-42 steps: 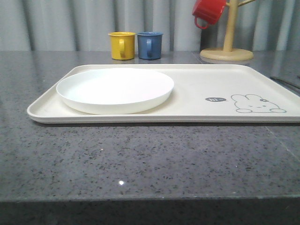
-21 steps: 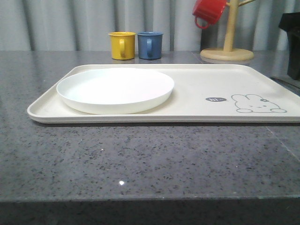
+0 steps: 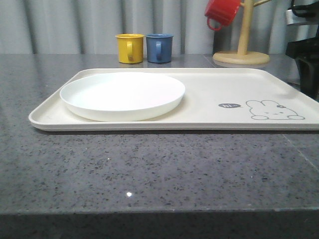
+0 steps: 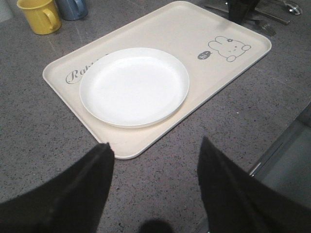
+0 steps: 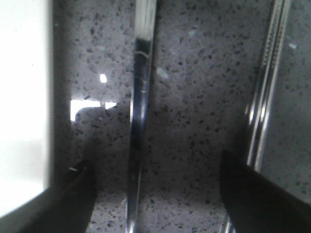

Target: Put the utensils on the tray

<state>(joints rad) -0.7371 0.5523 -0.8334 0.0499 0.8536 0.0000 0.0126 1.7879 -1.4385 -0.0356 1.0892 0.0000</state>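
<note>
1. The left gripper [image 4: 155, 160] is hanging over the bare grey countertop [image 3: 149, 169] at the near side, its two dark fingers [image 4: 92, 170] spread wide with nothing between them.
2. Just beyond it, the cream tray [image 3: 209, 84] is lying flat on the counter, with a rabbit drawing [image 3: 273, 110] near its right end and script lettering [image 4: 80, 73] at its left end.
3. The round white plate [image 3: 122, 94] is sitting inside the tray on its left half.
4. Off the tray's right edge, the right gripper [image 5: 155, 194] is hanging close above the counter, fingers [image 5: 73, 199] held wide apart; a slim silver utensil [image 5: 138, 111] is lying between them, not gripped, and a second silver utensil [image 5: 265, 97] is lying beside the other finger. Which pieces these are cannot be told from so close.
5. In the left wrist view, the utensils [image 4: 272, 14] are showing on the counter past the tray's rabbit end.
6. At the far edge, a yellow mug [image 3: 129, 48] and a blue mug [image 3: 159, 48] are standing side by side, and a red mug [image 3: 222, 12] is hanging on a wooden mug tree [image 3: 242, 47].
</note>
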